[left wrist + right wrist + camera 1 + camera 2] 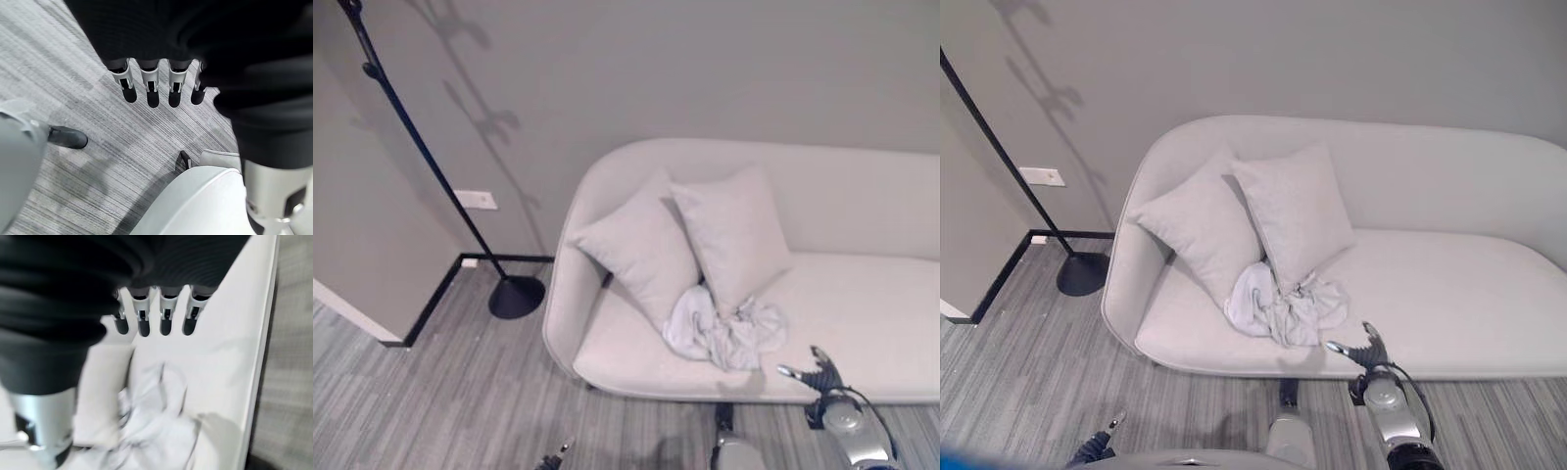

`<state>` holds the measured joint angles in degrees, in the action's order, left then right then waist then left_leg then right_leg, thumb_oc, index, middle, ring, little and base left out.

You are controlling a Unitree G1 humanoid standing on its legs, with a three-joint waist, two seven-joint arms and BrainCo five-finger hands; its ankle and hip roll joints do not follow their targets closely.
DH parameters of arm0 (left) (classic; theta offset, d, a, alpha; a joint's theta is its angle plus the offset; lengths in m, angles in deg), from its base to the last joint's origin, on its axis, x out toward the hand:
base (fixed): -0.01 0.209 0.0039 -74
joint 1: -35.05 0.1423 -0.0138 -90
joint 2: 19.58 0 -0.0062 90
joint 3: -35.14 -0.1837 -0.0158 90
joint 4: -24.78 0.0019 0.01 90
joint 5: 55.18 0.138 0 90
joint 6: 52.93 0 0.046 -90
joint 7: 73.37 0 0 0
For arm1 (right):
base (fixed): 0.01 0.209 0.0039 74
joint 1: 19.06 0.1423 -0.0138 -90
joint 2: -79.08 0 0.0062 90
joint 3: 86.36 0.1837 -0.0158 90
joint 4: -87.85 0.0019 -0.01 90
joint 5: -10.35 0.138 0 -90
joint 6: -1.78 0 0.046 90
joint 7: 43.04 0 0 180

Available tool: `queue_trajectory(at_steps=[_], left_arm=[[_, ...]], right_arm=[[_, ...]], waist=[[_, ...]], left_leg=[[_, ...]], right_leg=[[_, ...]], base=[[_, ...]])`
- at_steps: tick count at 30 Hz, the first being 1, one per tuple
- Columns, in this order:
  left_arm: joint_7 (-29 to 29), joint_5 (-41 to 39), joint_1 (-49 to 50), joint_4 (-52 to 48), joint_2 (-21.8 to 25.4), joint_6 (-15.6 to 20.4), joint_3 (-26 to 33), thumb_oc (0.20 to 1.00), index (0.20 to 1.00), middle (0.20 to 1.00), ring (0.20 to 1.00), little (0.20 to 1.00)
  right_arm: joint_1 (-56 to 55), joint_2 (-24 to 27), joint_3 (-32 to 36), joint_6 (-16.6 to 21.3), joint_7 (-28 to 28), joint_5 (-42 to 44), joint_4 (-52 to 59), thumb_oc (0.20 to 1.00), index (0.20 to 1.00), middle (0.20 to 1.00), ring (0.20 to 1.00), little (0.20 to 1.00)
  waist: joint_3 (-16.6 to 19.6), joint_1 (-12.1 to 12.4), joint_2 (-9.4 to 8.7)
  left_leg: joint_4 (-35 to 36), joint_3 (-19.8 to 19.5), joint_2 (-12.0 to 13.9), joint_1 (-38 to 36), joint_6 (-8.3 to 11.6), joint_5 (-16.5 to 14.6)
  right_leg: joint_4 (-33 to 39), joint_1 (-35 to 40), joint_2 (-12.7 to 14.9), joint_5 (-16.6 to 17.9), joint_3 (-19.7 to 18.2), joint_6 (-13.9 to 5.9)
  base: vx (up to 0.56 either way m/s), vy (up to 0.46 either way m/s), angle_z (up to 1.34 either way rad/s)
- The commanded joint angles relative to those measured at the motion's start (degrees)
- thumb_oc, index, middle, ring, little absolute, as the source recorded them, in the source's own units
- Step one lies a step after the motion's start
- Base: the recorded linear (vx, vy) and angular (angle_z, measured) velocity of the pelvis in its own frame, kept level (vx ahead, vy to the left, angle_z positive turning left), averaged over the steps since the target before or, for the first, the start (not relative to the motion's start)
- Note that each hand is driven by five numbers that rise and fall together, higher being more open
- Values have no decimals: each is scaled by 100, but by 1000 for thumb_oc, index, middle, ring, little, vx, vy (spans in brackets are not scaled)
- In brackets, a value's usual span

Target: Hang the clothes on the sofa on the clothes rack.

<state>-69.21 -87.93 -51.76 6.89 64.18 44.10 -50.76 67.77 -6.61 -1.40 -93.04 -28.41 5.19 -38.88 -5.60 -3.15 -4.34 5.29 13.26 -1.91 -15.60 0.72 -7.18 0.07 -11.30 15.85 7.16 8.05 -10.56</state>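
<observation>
Grey striped flooring (431, 392) runs under a pale sofa (862, 313) in the left eye view, where crumpled clothes (724, 331) lie below two cushions (690, 245) and the black clothes rack (421, 157) stands well apart, bare. Right eye view: the right hand (1363, 348) hovers just beside the clothes. Left wrist view: the left hand (156, 85) hangs relaxed, empty. Right wrist view: straight fingers (143, 318) hold nothing; everything remains to do.

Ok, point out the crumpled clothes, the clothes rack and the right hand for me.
crumpled clothes (724, 331), left eye view, middle of the heap on the sofa seat.
clothes rack (517, 296), left eye view, its round black base.
right hand (1365, 351), right eye view, its palm, fingers relaxed.
</observation>
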Motion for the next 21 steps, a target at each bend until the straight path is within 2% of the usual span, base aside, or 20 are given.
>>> queue_trajectory(at_steps=[1, 3, 4, 5, 8, 10, 11, 12, 15, 17, 21], left_arm=[[57, -48, -112, -9, 12, 149, 53, 1000, 1000, 1000, 1000, 1000], [57, -104, -87, 9, -19, 160, 79, 1000, 1000, 1000, 1000, 1000], [65, -130, -133, 10, -25, 181, 1, 1000, 1000, 1000, 1000, 1000], [82, -151, -169, -25, -17, 197, -62, 1000, 1000, 1000, 1000, 1000], [181, -334, -368, -238, 24, 347, -276, 1000, 1000, 1000, 1000, 1000], [248, -492, -536, -532, 49, 486, -454, 1000, 1000, 1000, 1000, 1000], [251, -493, -543, -534, 47, 486, -452, 1000, 1000, 1000, 1000, 1000], [316, -608, -665, -919, 104, 621, -667, 1000, 1000, 1000, 1000, 1000], [383, -743, -807, -1122, 149, 716, -807, 1000, 1000, 1000, 1000, 1000], [517, -1008, -918, -1279, 205, 822, -908, 1000, 1000, 1000, 1000, 1000], [517, -1008, -920, -1279, 205, 822, -906, 1000, 1000, 1000, 1000, 1000]], right_arm=[[350, 184, -156, 138, 198, -535, 94, 1000, 1000, 1000, 1000, 1000], [398, 253, -211, 194, 212, -630, 61, 1000, 1000, 1000, 1000, 1000], [549, 335, -310, 241, 350, -708, -110, 1000, 1000, 1000, 1000, 1000], [678, 349, -349, 241, 425, -693, -207, 1000, 1000, 1000, 1000, 1000], [1182, 394, -480, 299, 804, -712, -672, 1000, 1000, 1000, 1000, 1000], [1600, 376, -577, 341, 1064, -658, -1099, 1000, 1000, 1000, 1000, 1000], [1620, 376, -582, 351, 1070, -653, -1120, 1000, 1000, 1000, 1000, 1000], [2083, 343, -650, 347, 1353, -547, -1560, 1000, 1000, 1000, 1000, 1000], [2556, 307, -708, 409, 1584, -307, -1976, 1000, 1000, 1000, 1000, 1000], [3110, 262, -827, 463, 1766, -4, -2415, 1000, 1000, 1000, 1000, 1000], [3115, 262, -829, 466, 1766, -3, -2420, 1000, 1000, 1000, 1000, 1000]], waist=[[9, 13, 61], [14, 15, 104], [-42, 42, 170], [-83, 53, 215], [-312, 94, 368], [-516, 132, 478], [-505, 126, 475], [-696, 196, 603], [-808, 252, 706], [-959, 353, 859], [-955, 351, 857]], left_leg=[[-29, -114, 612, 332, 184, 112], [-29, -159, 711, 345, 227, 130], [-67, -229, 897, 445, 303, 177], [-117, -289, 972, 543, 327, 192], [-258, -411, 1122, 880, 388, 260], [-331, -495, 1163, 1180, 412, 321], [-344, -501, 1160, 1210, 413, 319], [-401, -589, 1159, 1537, 441, 399], [-439, -675, 1157, 1812, 462, 440], [-433, -779, 1150, 2105, 491, 510], [-436, -781, 1148, 2113, 490, 510]], right_leg=[[150, 425, -135, 285, 188, -24], [72, 396, -209, 203, 237, 15], [-56, 301, -301, 52, 329, 86], [-136, 228, -337, -17, 363, 120], [-493, -124, -325, -152, 486, 182], [-816, -511, -257, -222, 529, 220], [-841, -544, -249, -233, 527, 222], [-1087, -882, -173, -287, 558, 240], [-1302, -1182, -113, -369, 582, 245], [-1532, -1484, -13, -465, 633, 257], [-1536, -1492, -10, -467, 632, 257]], base=[[179, -214, 27], [128, -182, 15], [74, -185, 9], [68, -221, 6], [-50, -86, 32], [-103, -43, 32], [-138, -28, 31], [-111, -27, 37], [-67, -33, 29], [-30, -21, 24], [-2, 0, 26]])
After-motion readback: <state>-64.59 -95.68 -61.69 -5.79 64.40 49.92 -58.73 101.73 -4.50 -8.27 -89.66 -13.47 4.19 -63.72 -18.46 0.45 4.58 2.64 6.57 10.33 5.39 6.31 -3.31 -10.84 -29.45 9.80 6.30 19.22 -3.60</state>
